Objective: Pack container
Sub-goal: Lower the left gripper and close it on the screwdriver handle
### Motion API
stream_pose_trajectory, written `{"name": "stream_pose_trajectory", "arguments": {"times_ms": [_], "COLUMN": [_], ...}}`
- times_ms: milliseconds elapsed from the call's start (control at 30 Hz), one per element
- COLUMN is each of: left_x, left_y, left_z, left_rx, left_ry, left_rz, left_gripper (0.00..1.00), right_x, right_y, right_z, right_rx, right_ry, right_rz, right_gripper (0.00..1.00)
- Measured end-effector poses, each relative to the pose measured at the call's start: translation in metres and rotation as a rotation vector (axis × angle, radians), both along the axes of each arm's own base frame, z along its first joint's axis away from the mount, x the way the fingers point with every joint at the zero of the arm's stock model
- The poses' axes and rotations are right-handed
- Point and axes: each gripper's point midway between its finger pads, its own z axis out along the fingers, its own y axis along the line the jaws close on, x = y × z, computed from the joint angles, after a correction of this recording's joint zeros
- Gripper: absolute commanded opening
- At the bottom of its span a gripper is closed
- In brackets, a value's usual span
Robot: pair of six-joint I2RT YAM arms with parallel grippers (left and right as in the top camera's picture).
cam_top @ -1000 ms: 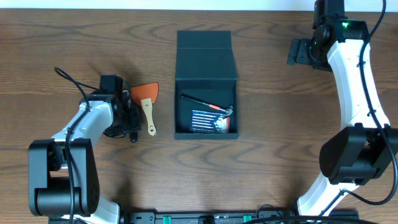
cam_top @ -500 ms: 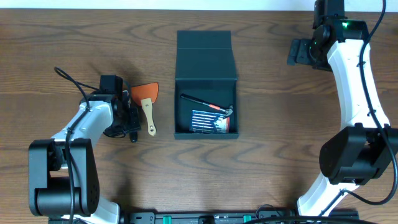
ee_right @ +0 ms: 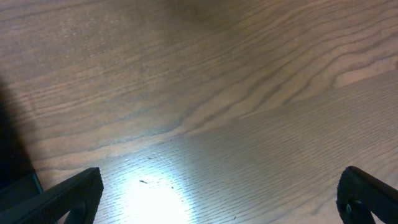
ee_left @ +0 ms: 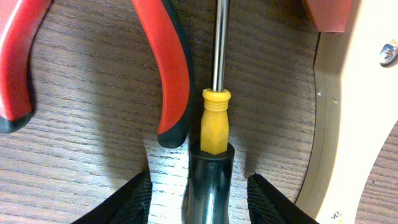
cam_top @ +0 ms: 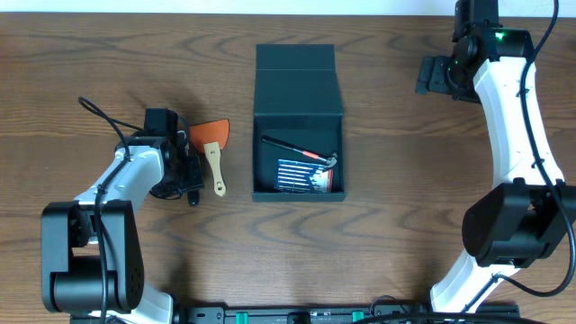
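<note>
The dark teal container [cam_top: 298, 196] stands open at the table's centre, its lid [cam_top: 297, 79] folded back. Inside lie a black-handled tool with a red neck [cam_top: 301, 151] and a blue striped pack [cam_top: 297, 174]. My left gripper [cam_top: 187, 171] [ee_left: 199, 186] is open, low over the table, with its fingers either side of a screwdriver's yellow-and-black handle [ee_left: 214, 118] and a gap on each side. Red-handled pliers [ee_left: 168, 68] lie just left of the screwdriver. My right gripper [cam_top: 432, 76] [ee_right: 221, 193] is open and empty over bare table at the far right.
A scraper with an orange blade and wooden handle [cam_top: 213, 148] lies between my left gripper and the container; its handle [ee_left: 348, 124] shows at the right of the left wrist view. A black cable [cam_top: 99, 112] loops behind the left arm.
</note>
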Motion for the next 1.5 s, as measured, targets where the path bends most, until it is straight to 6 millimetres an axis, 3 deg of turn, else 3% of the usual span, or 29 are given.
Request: {"name": "stream_pose_trajectory", "arguments": {"times_ms": [1000,1500], "left_x": [0.003,0.0], "left_y": [-0.01,-0.005], "left_z": [-0.002,-0.003], "left_rx": [0.082,0.107], "left_ry": [-0.017,0.005], "left_rz": [-0.047,-0.044], "left_gripper": [0.49,0.28], "right_x": [0.0,0.0], "right_y": [0.0,0.0], "right_z": [0.0,0.0], "right_rx": [0.0,0.0], "right_ry": [0.0,0.0], "right_rz": [0.0,0.0], "right_gripper": [0.99,0.99]}}
